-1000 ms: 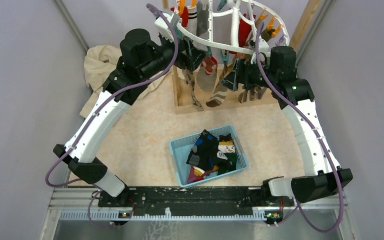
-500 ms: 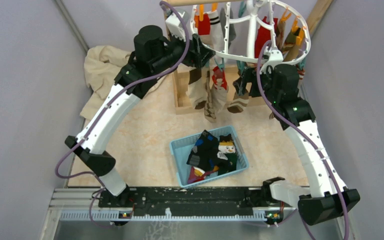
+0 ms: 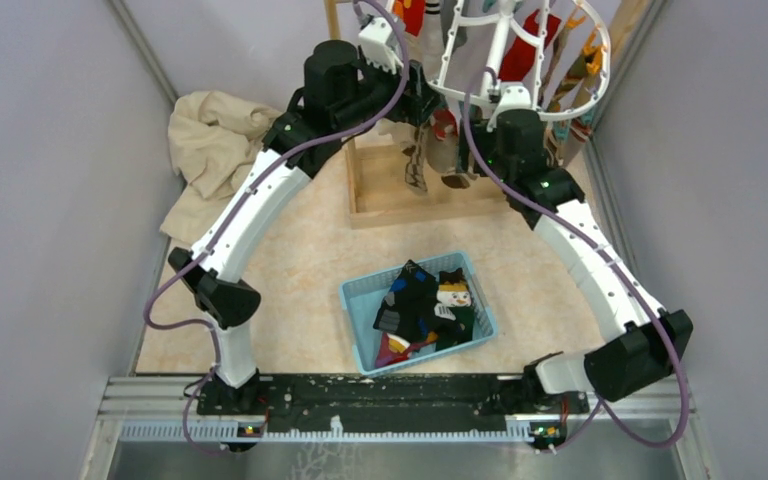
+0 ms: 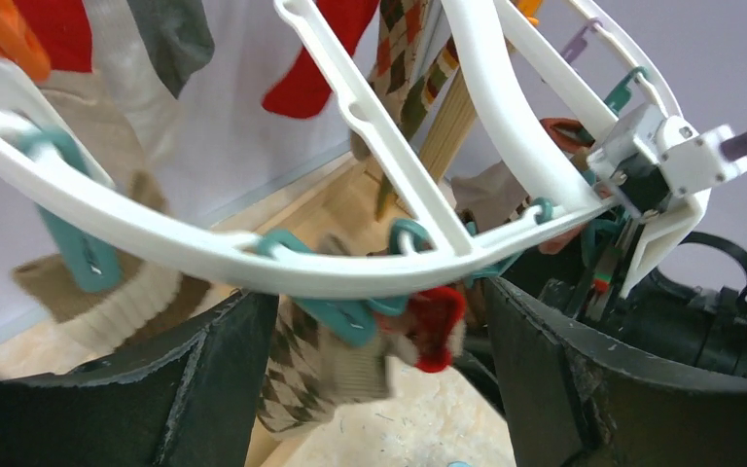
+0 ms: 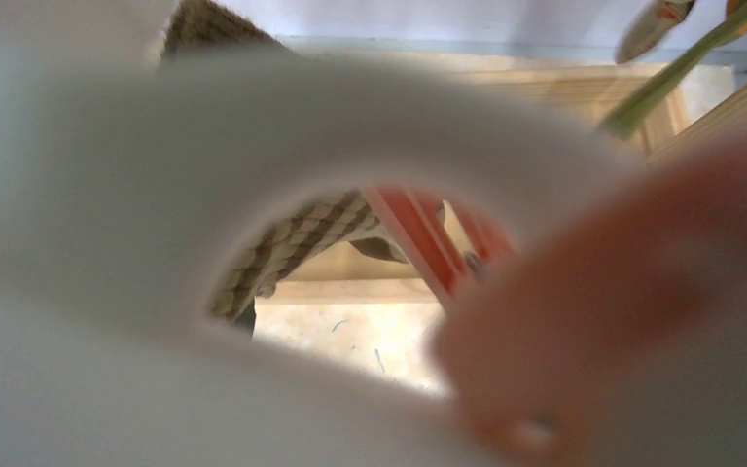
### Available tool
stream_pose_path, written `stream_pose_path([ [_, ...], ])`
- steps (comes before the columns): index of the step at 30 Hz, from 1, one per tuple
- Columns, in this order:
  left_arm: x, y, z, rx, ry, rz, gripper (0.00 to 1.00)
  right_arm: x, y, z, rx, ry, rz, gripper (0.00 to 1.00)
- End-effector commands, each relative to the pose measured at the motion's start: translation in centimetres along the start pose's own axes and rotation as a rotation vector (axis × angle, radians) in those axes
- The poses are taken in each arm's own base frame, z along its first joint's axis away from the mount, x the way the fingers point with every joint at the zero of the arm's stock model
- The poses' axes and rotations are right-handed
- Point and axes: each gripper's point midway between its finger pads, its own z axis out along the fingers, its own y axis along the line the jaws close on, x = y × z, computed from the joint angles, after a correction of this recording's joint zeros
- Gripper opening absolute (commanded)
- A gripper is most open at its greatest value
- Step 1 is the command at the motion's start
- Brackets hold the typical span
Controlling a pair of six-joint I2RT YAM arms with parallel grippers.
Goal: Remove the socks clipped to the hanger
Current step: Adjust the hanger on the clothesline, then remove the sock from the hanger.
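The white hanger [image 3: 520,45] hangs at the back with several socks [image 3: 418,168] clipped under it. In the left wrist view its rim [image 4: 253,258] crosses just above my left gripper [image 4: 379,384], which is open. An argyle sock [image 4: 302,370] on a teal clip [image 4: 340,313] and a red-tipped sock [image 4: 433,326] hang between the fingers, untouched. My left gripper [image 3: 428,105] is at the hanger's left side. My right gripper [image 3: 482,112] is up under the near rim; blurred white frame [image 5: 253,146] and an orange clip [image 5: 622,321] hide its fingers.
A blue basket [image 3: 356,297] in the middle of the table holds several loose socks [image 3: 425,305]. The light wooden stand [image 3: 400,208] sits under the hanger. A beige cloth [image 3: 210,140] lies bunched at the back left. Grey walls close in on both sides.
Both arms have stretched farther back and down at the hanger, and the hanger with its socks has swung away toward the back. Both grippers keep the same wide opening.
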Motion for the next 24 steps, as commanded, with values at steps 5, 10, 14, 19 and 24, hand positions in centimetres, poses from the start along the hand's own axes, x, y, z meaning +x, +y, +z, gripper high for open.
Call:
stream_pose_path([
  [5,0.5,0.9,1.0,-0.045,0.015,0.021,0.83,-2.8,-1.1,0.3,0.195,-0.094,-0.047,0.81],
  [10,0.3,1.3,1.2,-0.066,0.009,0.015,0.83,-3.2,-0.3,-0.2,0.129,-0.112,-0.076,0.82],
  [14,0.6,1.6,1.4,-0.08,0.016,0.023,0.83,-2.4,-0.4,-1.4,0.113,-0.126,-0.057,0.83],
  [19,1.2,1.8,1.1,-0.083,0.04,0.042,0.83,-0.4,-2.2,0.1,0.21,-0.183,-0.038,0.83],
  [24,0.9,1.9,0.8,-0.092,0.035,0.055,0.83,0.4,-3.8,1.6,0.31,-0.225,-0.031,0.83],
])
